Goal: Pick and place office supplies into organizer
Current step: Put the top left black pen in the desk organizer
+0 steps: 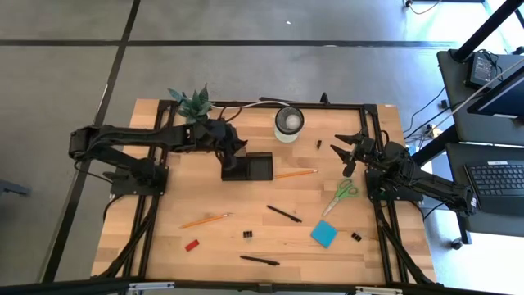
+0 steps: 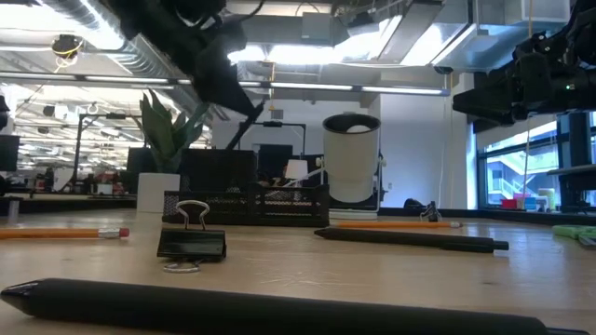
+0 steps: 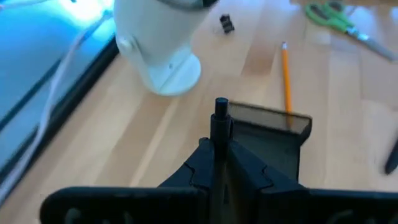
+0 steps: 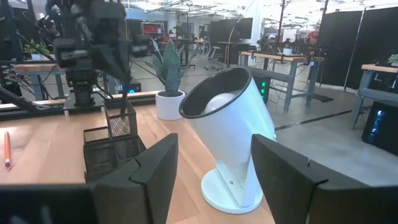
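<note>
The black mesh organizer (image 1: 248,167) stands mid-table near the far edge, also seen in the low view (image 2: 247,202). My left gripper (image 1: 232,152) hovers over its left end, shut on a thin black pen (image 4: 128,93). My right gripper (image 1: 348,152) is open, lifted near the table's right side, touching nothing. Loose on the table lie green-handled scissors (image 1: 344,190), a blue sticky pad (image 1: 323,233), two orange pencils (image 1: 296,174) (image 1: 205,220), two black pens (image 1: 284,214) (image 1: 259,260), a red eraser (image 1: 191,244) and small black clips (image 1: 248,235) (image 1: 356,237). My left gripper pinches the black pen between its two shut fingers, with one end of the pen (image 3: 221,107) sticking out past the fingertips. The fingers come from above, pointing down. The pen hangs at a slant below them, its lower end (image 4: 129,112) at the organizer's tall mesh compartment.
A round black-rimmed cup (image 1: 289,123) stands just right of the organizer at the far edge. A potted plant (image 1: 192,102) stands behind my left gripper. A binder clip (image 2: 191,240) and a pen (image 2: 410,239) lie near the low camera. Another clip (image 1: 318,144) lies beside the cup.
</note>
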Controlling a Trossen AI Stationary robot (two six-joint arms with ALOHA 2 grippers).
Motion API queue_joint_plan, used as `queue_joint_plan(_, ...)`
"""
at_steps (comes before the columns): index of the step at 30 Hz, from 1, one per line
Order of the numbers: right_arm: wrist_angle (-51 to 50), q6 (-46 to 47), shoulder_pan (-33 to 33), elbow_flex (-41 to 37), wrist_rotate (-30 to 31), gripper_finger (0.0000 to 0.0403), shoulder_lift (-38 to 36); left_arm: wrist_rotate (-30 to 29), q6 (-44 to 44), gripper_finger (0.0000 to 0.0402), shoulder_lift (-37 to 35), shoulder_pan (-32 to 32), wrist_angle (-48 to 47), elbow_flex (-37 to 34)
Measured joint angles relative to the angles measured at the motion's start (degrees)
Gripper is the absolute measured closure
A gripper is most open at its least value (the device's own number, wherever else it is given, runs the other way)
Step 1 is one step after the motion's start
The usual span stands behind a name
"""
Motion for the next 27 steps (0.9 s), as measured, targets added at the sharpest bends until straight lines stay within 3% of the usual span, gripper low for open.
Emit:
queue_joint_plan(15,-0.38,-0.02,0.00,0.00,0.00,0.0196,-0.01,0.24,-2.91,0.0379,3.34,0.14,5.02,-5.84)
queue_joint_plan(27,-0.70,-0.02,0.00,0.00,0.00,0.0196,-0.01,0.23,-4.98,0.0362,8.12,0.08,6.84,-6.15)
